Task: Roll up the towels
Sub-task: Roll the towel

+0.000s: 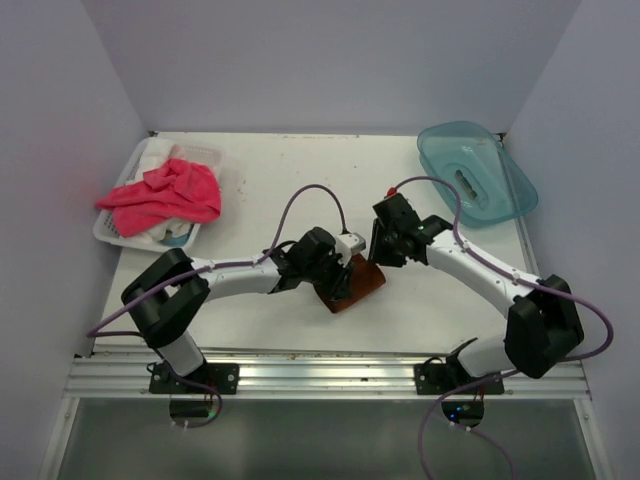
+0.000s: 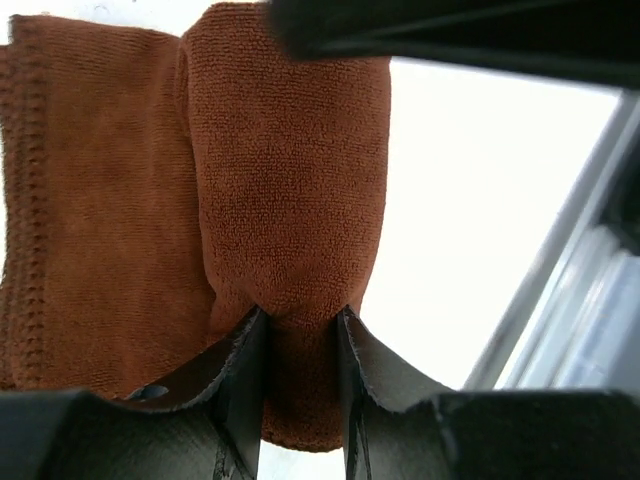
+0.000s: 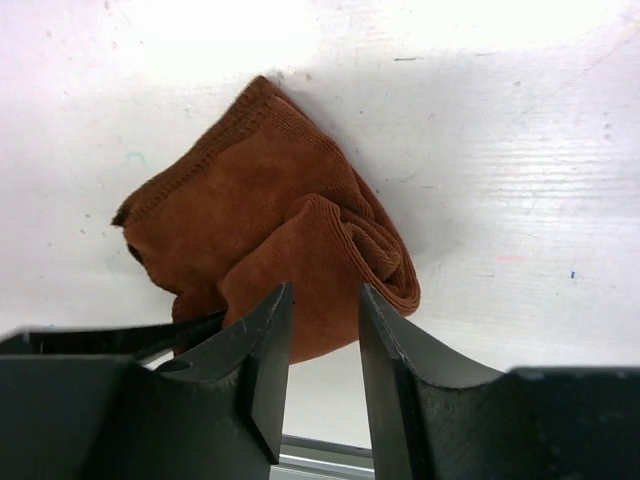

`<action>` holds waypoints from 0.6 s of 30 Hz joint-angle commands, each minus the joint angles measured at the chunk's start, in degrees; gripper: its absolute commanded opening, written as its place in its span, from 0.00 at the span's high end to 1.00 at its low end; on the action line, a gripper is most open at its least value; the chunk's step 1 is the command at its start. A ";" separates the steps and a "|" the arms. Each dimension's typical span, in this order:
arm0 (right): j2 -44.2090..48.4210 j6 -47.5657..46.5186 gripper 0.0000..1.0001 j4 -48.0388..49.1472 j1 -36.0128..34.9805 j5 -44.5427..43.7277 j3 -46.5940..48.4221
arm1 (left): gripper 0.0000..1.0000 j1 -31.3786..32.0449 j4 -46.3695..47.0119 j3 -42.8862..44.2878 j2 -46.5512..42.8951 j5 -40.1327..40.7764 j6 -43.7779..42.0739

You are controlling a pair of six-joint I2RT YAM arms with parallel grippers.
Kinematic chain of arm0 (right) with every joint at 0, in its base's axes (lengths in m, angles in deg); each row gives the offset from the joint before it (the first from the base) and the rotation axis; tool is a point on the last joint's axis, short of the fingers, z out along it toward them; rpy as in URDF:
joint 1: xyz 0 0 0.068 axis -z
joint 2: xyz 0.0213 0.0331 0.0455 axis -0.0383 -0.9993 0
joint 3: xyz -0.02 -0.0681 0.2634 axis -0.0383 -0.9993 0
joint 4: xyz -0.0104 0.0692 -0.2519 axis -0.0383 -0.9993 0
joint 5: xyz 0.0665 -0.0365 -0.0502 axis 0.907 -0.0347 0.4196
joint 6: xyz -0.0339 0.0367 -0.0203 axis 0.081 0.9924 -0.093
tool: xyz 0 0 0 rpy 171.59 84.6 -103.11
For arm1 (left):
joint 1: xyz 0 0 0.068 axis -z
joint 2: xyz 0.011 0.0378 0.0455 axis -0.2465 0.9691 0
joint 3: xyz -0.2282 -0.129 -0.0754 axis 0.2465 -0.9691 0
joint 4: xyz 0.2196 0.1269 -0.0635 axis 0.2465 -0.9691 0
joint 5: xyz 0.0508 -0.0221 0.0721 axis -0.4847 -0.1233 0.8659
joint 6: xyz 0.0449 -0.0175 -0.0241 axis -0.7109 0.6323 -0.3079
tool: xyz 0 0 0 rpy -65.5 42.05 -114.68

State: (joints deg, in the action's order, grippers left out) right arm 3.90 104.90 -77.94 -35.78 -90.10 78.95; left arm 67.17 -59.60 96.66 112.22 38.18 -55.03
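**First roll part done**

Obs: left tool pinches the rolled fold of the rust-brown towel; right tool parted, gripping nothing, just beside it. Towel lies mid desk, one flap flat. Next, probably: roll over that flap. The pink-red towel lies on the far-left basket.

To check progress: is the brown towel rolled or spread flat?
Partly rolled: the brown towel has one end coiled, the rest flat; left gripper pinches the coil.

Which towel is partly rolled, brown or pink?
The rust-brown towel, mid-table, one side curled into a roll; the pink-red towel lies crumpled over the white basket.
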 commanded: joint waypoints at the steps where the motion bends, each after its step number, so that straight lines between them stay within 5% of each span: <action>1: 4.62 -0.72 0.62 -2.26 0.53 -2.81 0.08 | 0.87 -5.51 3.88 -0.92 -0.08 -17.62 5.33; 9: 9.81 2.08 0.35 -1.48 1.06 -1.93 -4.57 | 0.87 -7.02 5.73 0.66 4.92 -28.43 11.22; 18: 15.70 11.74 0.23 1.33 0.98 -0.79 -13.97 | 0.87 -7.38 12.76 -1.45 8.01 -31.96 18.08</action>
State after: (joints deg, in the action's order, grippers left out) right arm 16.58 111.33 -77.89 -34.86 -90.58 66.93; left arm 59.96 -51.41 96.01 119.34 10.15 -40.84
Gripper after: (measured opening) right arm 0.758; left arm 0.292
